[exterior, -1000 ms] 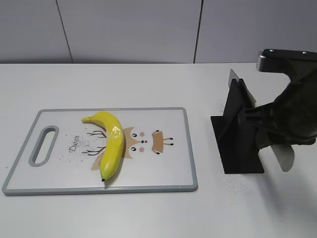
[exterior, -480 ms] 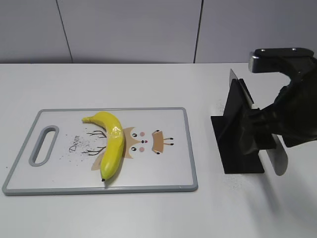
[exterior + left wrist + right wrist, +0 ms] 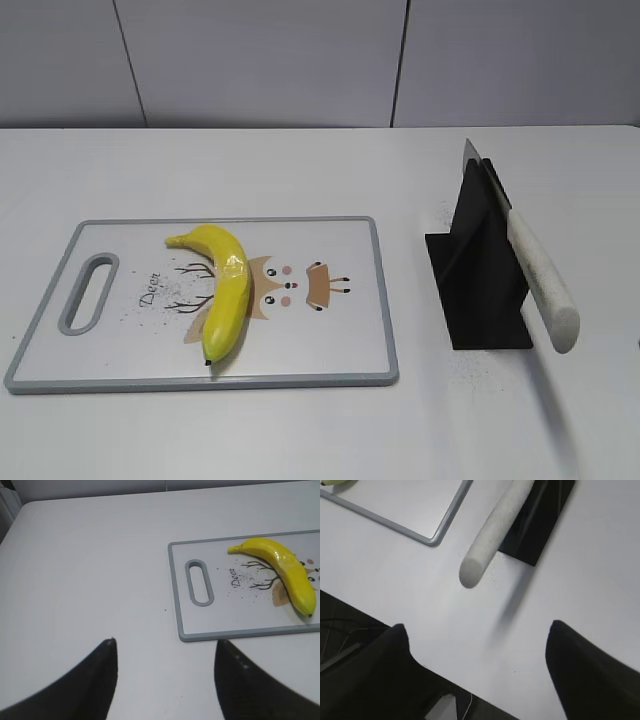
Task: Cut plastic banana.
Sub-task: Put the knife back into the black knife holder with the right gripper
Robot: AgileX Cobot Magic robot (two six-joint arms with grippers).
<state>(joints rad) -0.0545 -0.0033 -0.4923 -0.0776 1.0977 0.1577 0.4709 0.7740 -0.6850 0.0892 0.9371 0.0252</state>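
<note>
plastic banana (image 3: 224,288) lay on cutting board (image 3: 330,350), left-centre | knife (image 3: 535,275) blade mostly hidden in black stand (image 3: 480,270) | left end effector (image 3: 165,677) spread open | right end effector (image 3: 477,675) spread open, empty

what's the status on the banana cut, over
Both tools open, empty. Plastic banana uncut on cutting board. Knife in its black stand, ungrasped. Nothing in the way.
</note>
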